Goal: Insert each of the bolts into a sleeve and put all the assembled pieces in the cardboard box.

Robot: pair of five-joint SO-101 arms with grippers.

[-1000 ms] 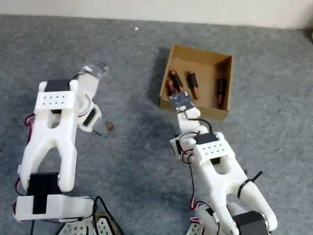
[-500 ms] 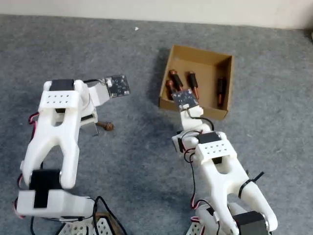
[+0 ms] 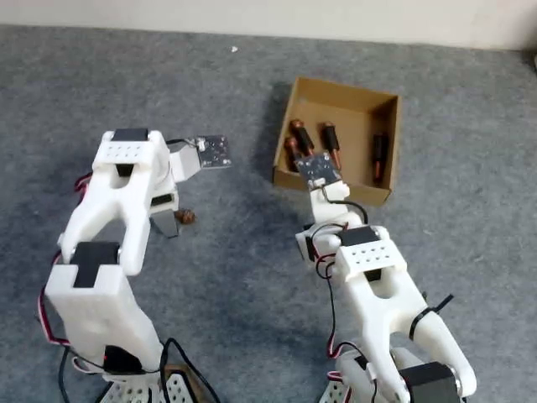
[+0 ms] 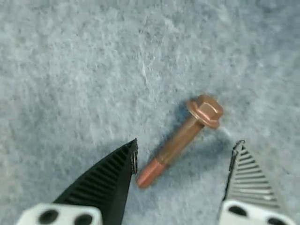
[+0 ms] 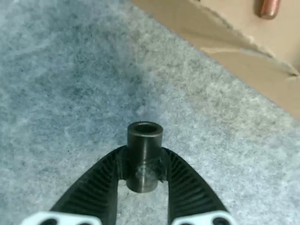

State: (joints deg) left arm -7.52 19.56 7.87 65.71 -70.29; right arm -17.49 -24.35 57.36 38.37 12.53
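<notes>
From above, your left arm (image 3: 126, 180) bends down over the bolt (image 3: 186, 217) on the bench (image 3: 235, 277), while your right arm (image 3: 369, 269) stretches toward the cardboard box (image 3: 367, 194). At your left wrist, the left end effector (image 4: 186, 145) is spread wide, astride the lying bolt. At your right wrist, the right end effector (image 5: 143, 157) clamps the sleeve (image 5: 145, 136) near the box.

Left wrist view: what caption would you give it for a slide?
Open fingers hang over a copper bolt lying on grey carpet.
</notes>
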